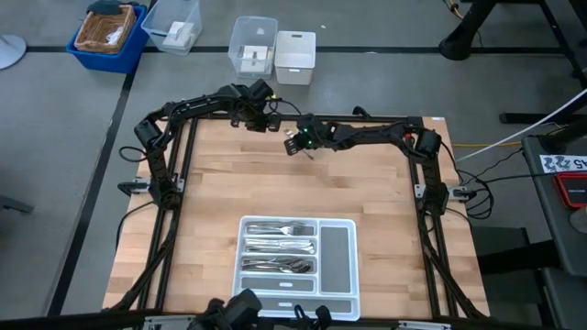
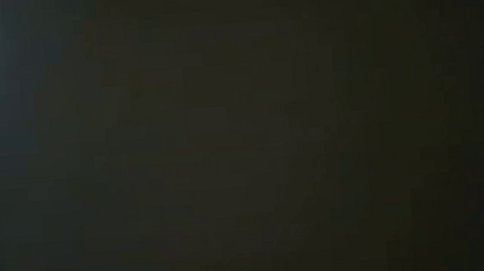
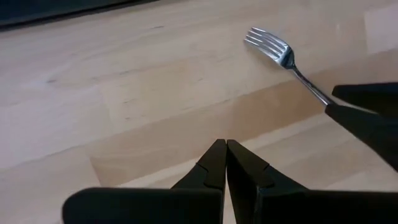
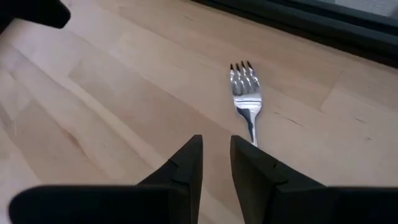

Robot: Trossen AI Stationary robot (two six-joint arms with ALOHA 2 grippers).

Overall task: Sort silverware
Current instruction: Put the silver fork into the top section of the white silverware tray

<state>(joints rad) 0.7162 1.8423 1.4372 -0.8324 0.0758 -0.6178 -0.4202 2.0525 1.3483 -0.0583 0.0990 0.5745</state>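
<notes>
A silver fork (image 4: 245, 93) lies flat on the wooden table near its far edge, also seen in the left wrist view as fork (image 3: 280, 53). My right gripper (image 4: 216, 152) (image 1: 295, 145) hovers low over its handle end, open by a narrow gap that shows only bare wood. My left gripper (image 3: 225, 149) (image 1: 273, 124) is shut just beyond, nearer the far edge, touching nothing. More silverware (image 1: 280, 247) lies in three compartments of the white tray (image 1: 337, 252) near the table's near edge. The low view is dark. My right gripper: the fork's handle (image 4: 251, 129) runs under one finger (image 4: 261, 174) and not into the gap between the two. That finger hides the spot, so I cannot tell whether it touches the handle. The fork lies flat on the table.
A blue basket (image 1: 108, 32), two clear bins (image 1: 172, 26) (image 1: 254, 46) and a white bin (image 1: 295, 55) stand on the floor beyond the far edge. Bare wood (image 1: 275, 183) stretches between the grippers and the tray. The tray's long right compartment holds nothing.
</notes>
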